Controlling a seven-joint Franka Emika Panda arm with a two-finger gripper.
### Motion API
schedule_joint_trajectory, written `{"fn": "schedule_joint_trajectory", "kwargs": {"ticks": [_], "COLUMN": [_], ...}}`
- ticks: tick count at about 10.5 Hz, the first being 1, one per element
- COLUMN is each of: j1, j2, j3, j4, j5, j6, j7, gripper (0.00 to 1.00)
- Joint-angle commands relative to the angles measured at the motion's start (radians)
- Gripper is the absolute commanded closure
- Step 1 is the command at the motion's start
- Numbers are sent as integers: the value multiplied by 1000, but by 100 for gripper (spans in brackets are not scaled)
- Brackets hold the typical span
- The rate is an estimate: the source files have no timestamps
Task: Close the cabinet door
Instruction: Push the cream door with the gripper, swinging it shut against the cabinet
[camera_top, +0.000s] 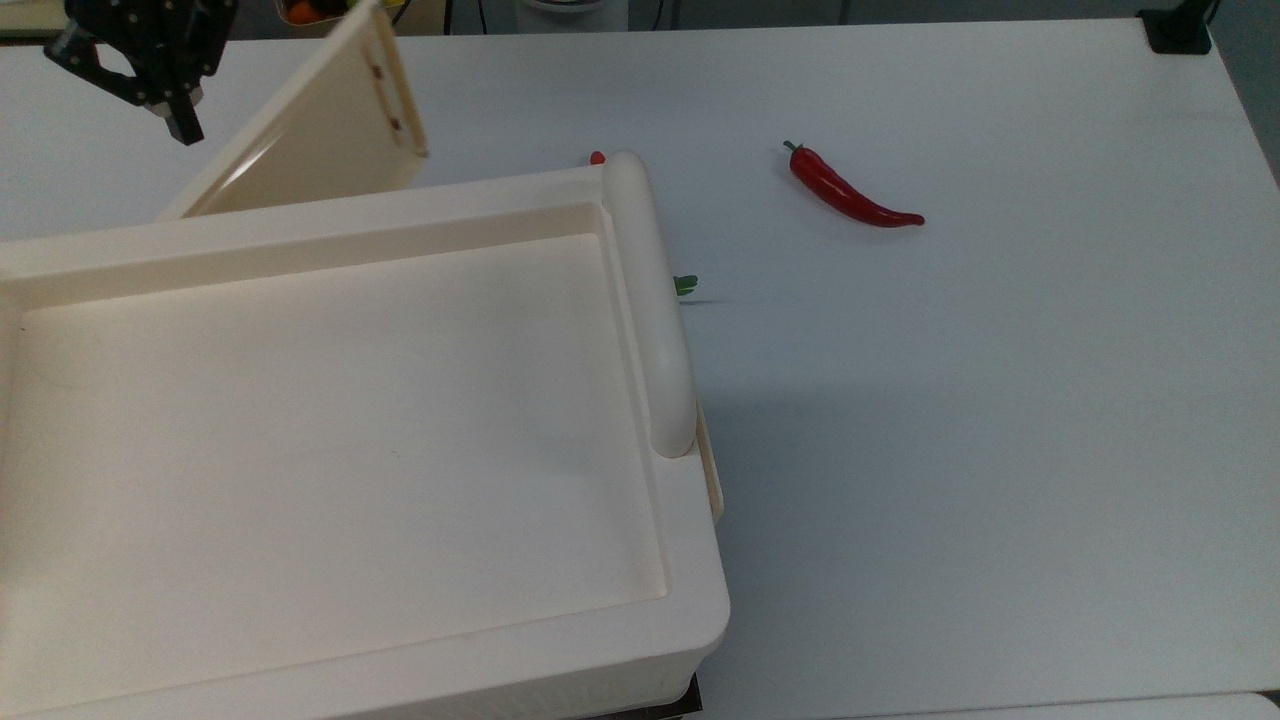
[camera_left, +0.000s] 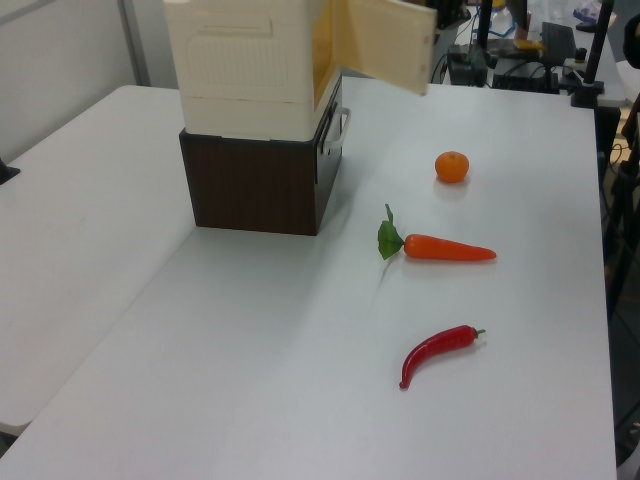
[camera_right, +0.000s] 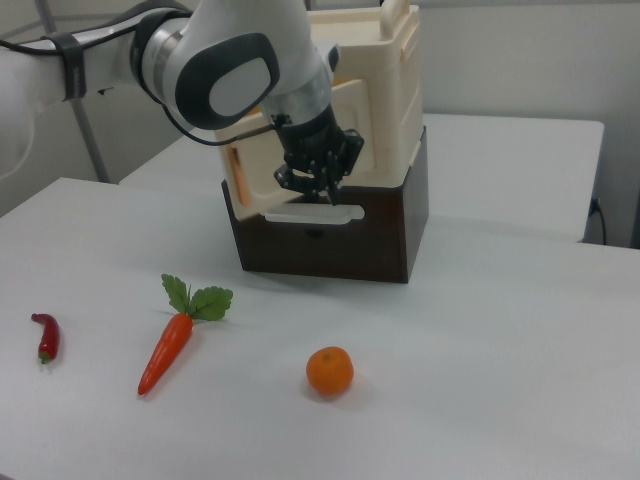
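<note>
Cabinet door (camera_top: 330, 130) ajar, tool (camera_top: 150, 90) beside; carrot (camera_left: 445, 247) nearby.

White table (camera_left: 250, 380) seen bearing dark brown box (camera_left: 255, 185), topped by cabinet (camera_left: 245, 50); orange (camera_left: 452, 167), carrot (camera_left: 440, 247), red chilli (camera_left: 438, 351) laid apart.

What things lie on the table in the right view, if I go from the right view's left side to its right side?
Red chili pepper → carrot → orange. Behind them stand the gripper and the cabinet on its dark base.
</note>
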Motion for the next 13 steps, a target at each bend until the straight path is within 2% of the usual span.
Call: {"fn": "schedule_joint_trajectory", "kwargs": {"ticks": [1, 2, 4, 7, 11, 13], "j1": [14, 21, 60, 137, 192, 209], "j2": [-16, -17, -13, -1, 41, 73], "j3": [58, 87, 111, 115, 115, 115], "j4": [-8, -8, -7, -4, 4, 10], "j5": [-6, -8, -11, -17, -37, -40], "j6": [-38, -39, -31, -19, 118, 202], "j7": [106, 172, 366, 622, 784, 816], "gripper": [100, 100, 100, 100, 100, 100]}}
